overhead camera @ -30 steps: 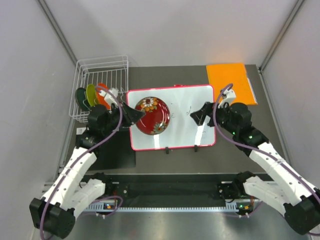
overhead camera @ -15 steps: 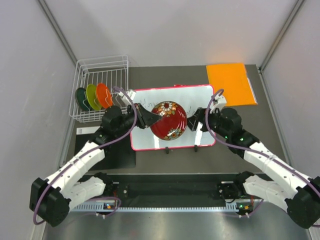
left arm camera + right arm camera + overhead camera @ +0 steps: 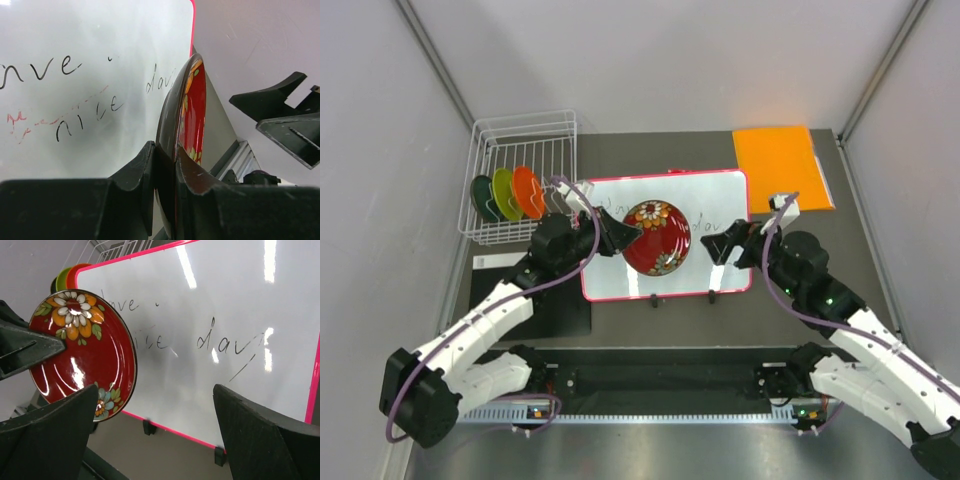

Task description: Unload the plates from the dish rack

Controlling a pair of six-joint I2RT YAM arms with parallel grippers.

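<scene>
Over whiteboard (image 3: 640, 285), left tool (image 3: 624, 236) grips red floral plate (image 3: 658, 240) by rim.

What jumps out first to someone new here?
The dark red floral plate, pinched at its rim by the left claw over the red-framed whiteboard. The right claw sits open beside it; the orange plate, lime plate and dark green plate stand in the dish rack, far left.

- My left hand (image 3: 623, 236) is clamped on the left rim of the red floral plate (image 3: 657, 238), over the whiteboard (image 3: 720, 195).
- My right hand (image 3: 718, 244) is just right of that plate, apart from it.
- Back-left on the bench (image 3: 650, 150), the dish rack (image 3: 523, 130) holds the orange plate (image 3: 527, 191), lime plate (image 3: 503, 190) and dark green plate (image 3: 482, 196), all on edge.
- The orange sheet (image 3: 782, 165) is back-right.
</scene>
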